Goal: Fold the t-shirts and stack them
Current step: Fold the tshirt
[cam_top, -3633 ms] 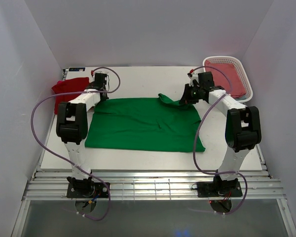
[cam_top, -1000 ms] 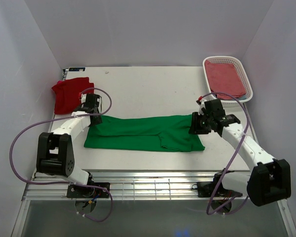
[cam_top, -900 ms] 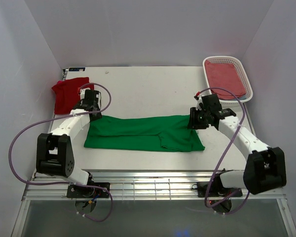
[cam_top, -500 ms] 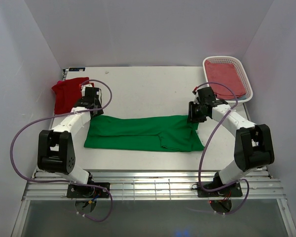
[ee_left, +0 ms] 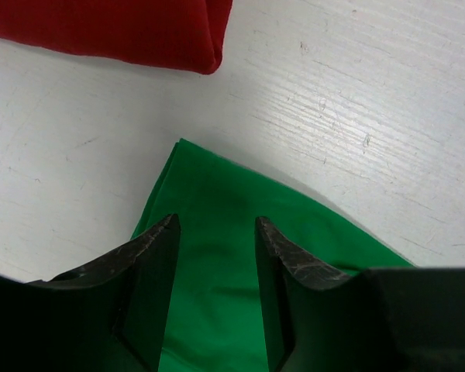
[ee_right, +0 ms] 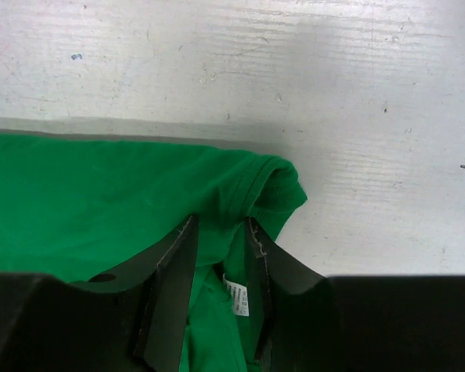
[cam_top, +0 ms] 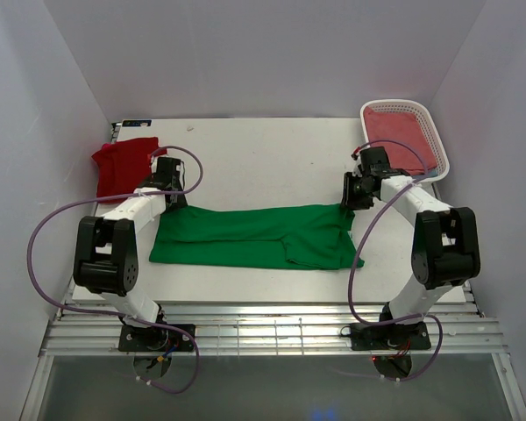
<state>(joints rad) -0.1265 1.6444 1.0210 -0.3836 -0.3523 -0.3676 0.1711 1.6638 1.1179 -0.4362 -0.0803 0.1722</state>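
Observation:
The green t-shirt (cam_top: 245, 235) lies in a long folded strip across the middle of the table. My left gripper (cam_top: 168, 200) hangs open over its far left corner. In the left wrist view that corner (ee_left: 240, 232) lies flat between the spread jaws of the left gripper (ee_left: 217, 225). At the back left the red t-shirt (cam_top: 121, 167) lies bunched, its folded edge (ee_left: 116, 27) just beyond the green corner. My right gripper (cam_top: 348, 200) is open at the strip's far right corner. Its jaws (ee_right: 222, 225) straddle a rolled hem of green cloth (ee_right: 101, 186) with a white label.
A white basket (cam_top: 400, 103) holding a pinkish-red cloth (cam_top: 405, 136) stands at the back right, just beyond the right arm. White walls close in the table on three sides. Metal rails (cam_top: 263, 329) run along the near edge by the arm bases.
Since 3.6 s ago the green t-shirt has been folded into a narrower strip. Over the last second both grippers drew slightly toward the far side and the left jaws narrowed a little.

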